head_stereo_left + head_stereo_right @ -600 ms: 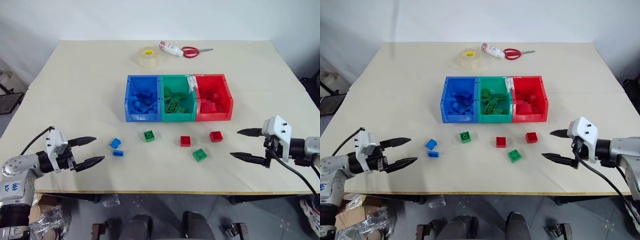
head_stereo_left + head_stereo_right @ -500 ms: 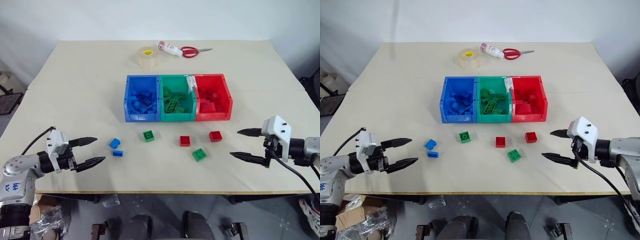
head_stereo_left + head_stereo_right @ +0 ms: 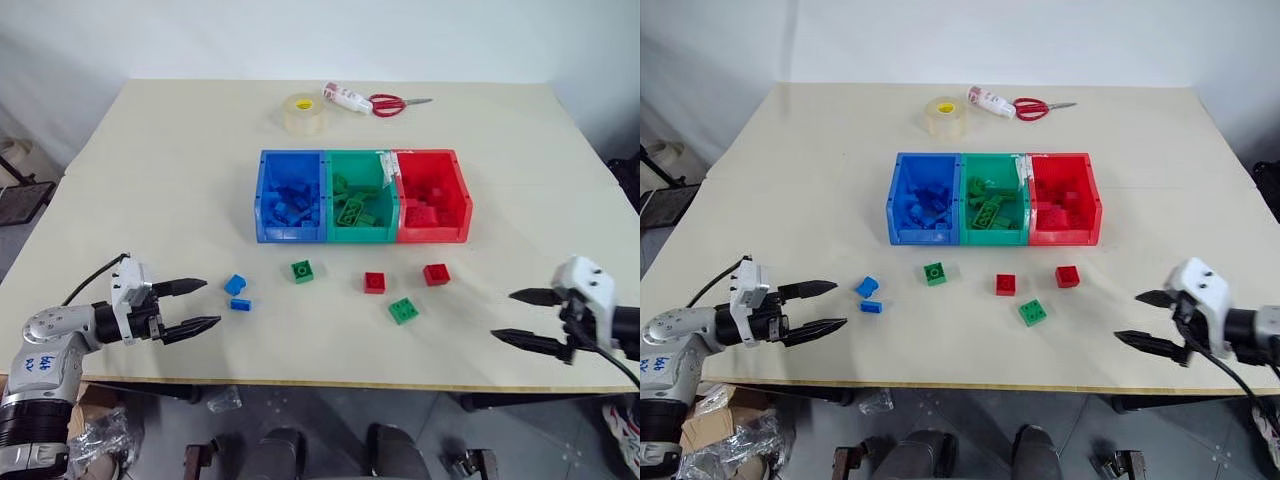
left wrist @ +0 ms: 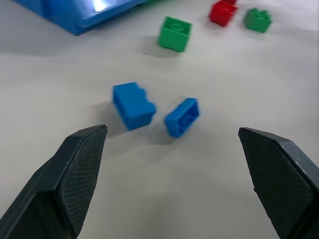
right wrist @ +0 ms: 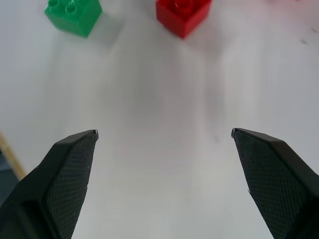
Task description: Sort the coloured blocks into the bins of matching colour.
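Three joined bins stand mid-table: blue [image 3: 290,236], green [image 3: 360,237] and red [image 3: 432,237], each holding several blocks of its own colour. Loose in front of them lie two blue blocks [image 3: 235,284] [image 3: 240,305], two green blocks [image 3: 301,270] [image 3: 403,310] and two red blocks [image 3: 375,282] [image 3: 435,274]. My left gripper [image 3: 211,303] is open and empty, just left of the blue blocks [image 4: 132,104], pointing at them. My right gripper [image 3: 502,315] is open and empty near the front right, well clear of the red block [image 5: 182,15] and green block [image 5: 74,12].
At the table's far edge lie a tape roll [image 3: 304,113], a small white bottle [image 3: 343,97] and red-handled scissors [image 3: 390,102]. The front table edge [image 3: 350,384] runs close under both grippers.
The view has shifted slightly. My right gripper has drawn back to the right and toward the front edge, away from the blocks. My left gripper has edged a little closer to the blue blocks.
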### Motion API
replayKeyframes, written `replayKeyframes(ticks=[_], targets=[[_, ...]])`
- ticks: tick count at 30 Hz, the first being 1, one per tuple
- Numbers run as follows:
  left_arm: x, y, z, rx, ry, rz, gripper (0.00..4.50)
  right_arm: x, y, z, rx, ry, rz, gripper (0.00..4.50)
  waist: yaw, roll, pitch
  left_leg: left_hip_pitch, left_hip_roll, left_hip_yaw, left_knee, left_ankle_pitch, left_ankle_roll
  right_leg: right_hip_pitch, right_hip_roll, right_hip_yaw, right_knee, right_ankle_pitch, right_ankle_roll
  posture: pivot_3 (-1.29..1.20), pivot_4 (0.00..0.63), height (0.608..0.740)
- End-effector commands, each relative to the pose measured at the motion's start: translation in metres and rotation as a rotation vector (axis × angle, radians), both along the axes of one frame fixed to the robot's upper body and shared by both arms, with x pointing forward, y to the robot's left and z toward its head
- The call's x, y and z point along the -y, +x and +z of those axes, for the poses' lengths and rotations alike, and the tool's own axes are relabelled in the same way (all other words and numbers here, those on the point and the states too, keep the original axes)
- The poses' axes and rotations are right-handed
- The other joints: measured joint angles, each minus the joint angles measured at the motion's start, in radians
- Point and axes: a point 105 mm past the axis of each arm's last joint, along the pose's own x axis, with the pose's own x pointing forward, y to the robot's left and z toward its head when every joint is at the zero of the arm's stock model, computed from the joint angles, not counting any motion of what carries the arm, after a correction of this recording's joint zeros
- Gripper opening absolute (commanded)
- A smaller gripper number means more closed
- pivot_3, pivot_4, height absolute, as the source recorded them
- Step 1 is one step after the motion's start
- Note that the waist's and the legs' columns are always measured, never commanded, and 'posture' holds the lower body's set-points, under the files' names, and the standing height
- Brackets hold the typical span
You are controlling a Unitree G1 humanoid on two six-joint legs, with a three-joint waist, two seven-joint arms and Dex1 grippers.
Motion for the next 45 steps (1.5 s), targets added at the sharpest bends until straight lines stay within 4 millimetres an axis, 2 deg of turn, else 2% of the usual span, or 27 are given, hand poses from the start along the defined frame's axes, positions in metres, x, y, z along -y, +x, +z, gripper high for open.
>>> replayKeyframes(ticks=[1, 3, 7, 11, 13, 16, 21, 26, 29, 36, 40, 45], targets=[[-0.003, 0.000, 0.007, 0.029, -0.010, -0.016, 4.49, 0.001, -0.013, 0.016, 0.029, -0.027, 0.011, 4.50, 0.000, 0.000, 0.000, 0.000, 0.000, 0.001, 0.000, 0.000, 0.000, 0.000, 0.000, 0.000, 0.000, 0.000, 0.000, 0.00, 0.150, 0.740], [-0.004, 0.000, 0.006, 0.021, -0.007, -0.021, 4.49, -0.002, -0.015, 0.016, 0.027, -0.027, 0.019, 4.50, -0.002, 0.000, 0.000, 0.000, 0.001, 0.003, 0.000, 0.000, 0.000, 0.000, 0.000, 0.000, 0.000, 0.000, 0.000, 0.00, 0.150, 0.740], [-0.001, 0.001, 0.008, 0.023, -0.015, -0.035, 4.49, -0.031, -0.010, 0.012, 0.003, -0.022, 0.123, 4.50, -0.010, -0.001, 0.000, 0.002, 0.003, 0.006, -0.001, -0.001, -0.001, 0.000, 0.001, 0.000, 0.000, 0.000, 0.000, 0.00, 0.150, 0.740], [0.005, -0.004, 0.009, 0.038, -0.043, -0.052, 4.49, -0.075, 0.006, 0.007, 0.020, 0.033, 0.258, 4.50, -0.016, -0.001, 0.001, 0.003, 0.004, 0.006, -0.001, -0.001, -0.002, -0.001, 0.002, 0.000, 0.000, 0.000, 0.000, 0.00, 0.150, 0.740], [0.006, -0.006, 0.009, 0.043, -0.053, -0.053, 4.49, -0.087, 0.013, 0.004, 0.019, 0.042, 0.297, 4.50, -0.016, -0.001, 0.001, 0.002, 0.005, 0.006, -0.001, -0.001, -0.002, -0.001, 0.001, 0.000, 0.000, 0.000, 0.000, 0.00, 0.150, 0.740], [0.008, -0.011, 0.009, 0.057, -0.064, -0.040, 4.49, -0.109, 0.036, -0.005, 0.030, 0.033, 0.378, 4.50, -0.021, -0.003, 0.001, 0.002, 0.004, 0.006, -0.001, -0.001, -0.002, -0.001, 0.001, 0.000, -0.001, 0.000, 0.000, 0.00, 0.150, 0.740], [0.006, -0.019, 0.008, 0.067, -0.069, -0.003, 4.49, -0.126, 0.059, -0.015, 0.025, -0.002, 0.466, 4.50, -0.025, -0.003, 0.002, 0.001, 0.004, 0.005, 0.000, -0.001, -0.002, -0.002, 0.001, -0.001, 0.000, 0.000, 0.000, 0.00, 0.150, 0.740], [0.004, -0.028, 0.006, 0.074, -0.074, 0.033, 4.49, -0.135, 0.069, -0.027, 0.003, -0.035, 0.533, 4.50, -0.028, -0.003, 0.002, 0.001, 0.004, 0.005, -0.001, -0.001, -0.002, -0.002, 0.001, -0.001, 0.000, 0.000, 0.000, 0.00, 0.150, 0.740], [0.005, -0.032, 0.005, 0.076, -0.081, 0.049, 4.50, -0.141, 0.072, -0.029, 0.001, -0.042, 0.557, 3.92, -0.028, -0.003, 0.001, 0.002, 0.004, 0.005, 0.000, -0.001, -0.002, -0.002, 0.001, -0.001, 0.000, 0.000, 0.000, 0.00, 0.150, 0.740], [0.008, -0.030, 0.004, 0.080, -0.090, 0.059, 4.50, -0.151, 0.072, -0.023, 0.035, -0.005, 0.578, 1.49, -0.027, -0.003, 0.001, 0.002, 0.004, 0.005, 0.000, -0.002, -0.002, -0.002, 0.002, -0.001, 0.001, 0.000, 0.000, 0.00, 0.150, 0.740], [0.009, -0.025, 0.005, 0.091, -0.092, 0.054, 4.50, -0.154, 0.072, -0.007, 0.089, 0.033, 0.563, 1.45, -0.027, -0.003, 0.001, 0.002, 0.004, 0.005, 0.000, -0.002, -0.002, -0.002, 0.002, -0.001, 0.001, 0.000, 0.000, 0.00, 0.150, 0.740], [0.009, -0.019, 0.006, 0.099, -0.086, 0.052, 4.50, -0.161, 0.087, 0.036, 0.227, 0.088, 0.519, 1.45, -0.028, -0.003, 0.001, 0.002, 0.004, 0.005, 0.000, -0.002, -0.002, -0.002, 0.002, -0.001, 0.001, 0.000, 0.000, 0.00, 0.150, 0.740]])
